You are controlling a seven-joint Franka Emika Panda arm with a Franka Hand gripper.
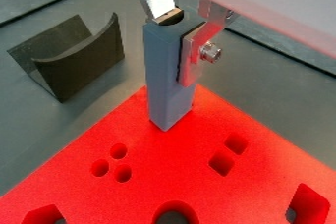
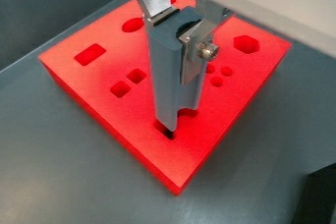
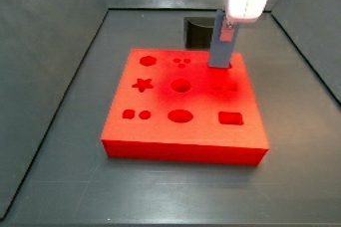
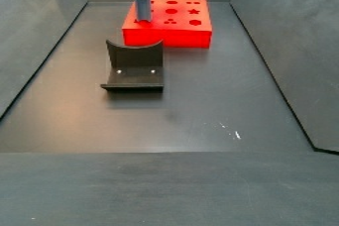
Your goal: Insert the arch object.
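Gripper (image 1: 180,31) clamped on grey-blue arch object (image 1: 164,81), tip just above red board (image 1: 66,159) slot; pre-insertion, prob. needs straight push down, then release.

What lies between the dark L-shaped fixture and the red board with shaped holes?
Nothing: bare grey floor separates the fixture from the red board in a wrist view. The end effector is at the board, shut on a grey-blue block.

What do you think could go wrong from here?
The arch object, gripped by the end effector only at its upper end, stands tall over the red board; a slight misalignment with its hole could jam or tilt it. It sits near the board's corner, so pressing down might shift the board.
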